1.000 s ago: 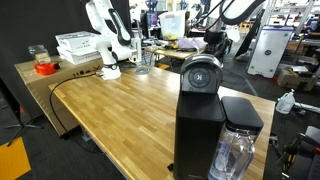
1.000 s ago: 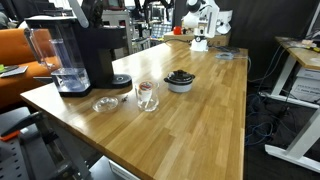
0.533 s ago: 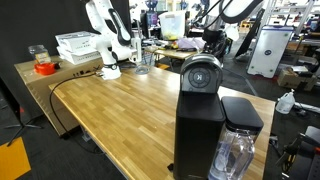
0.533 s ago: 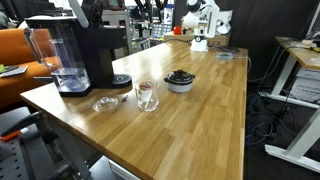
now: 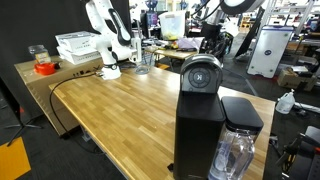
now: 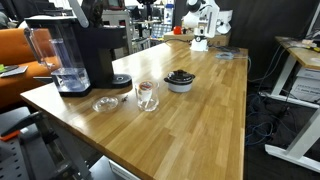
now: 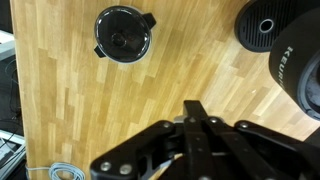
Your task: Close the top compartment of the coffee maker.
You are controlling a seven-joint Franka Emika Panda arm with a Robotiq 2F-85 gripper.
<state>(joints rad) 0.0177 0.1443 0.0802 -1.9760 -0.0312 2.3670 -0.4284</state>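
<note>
Pincer [image 7: 193,108] newly shut; coffee maker [image 7: 298,70] seemingly upper-right

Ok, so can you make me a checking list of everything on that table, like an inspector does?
Surface: wooden table, light planks.
Job's things: coffee maker stands at one end; its lid is up, not yet closed.
Clutter: glass cup, grey bowl and small glass dish beside the machine; coiled cable at the far end.
Gripper: gripper shut, holding nothing, above the table between bowl and coffee maker.
Cables: black cable curving near the table's edge; tangle of cables under the next desk.
Surroundings: busy lab behind; white robot arm at the far end.
</note>
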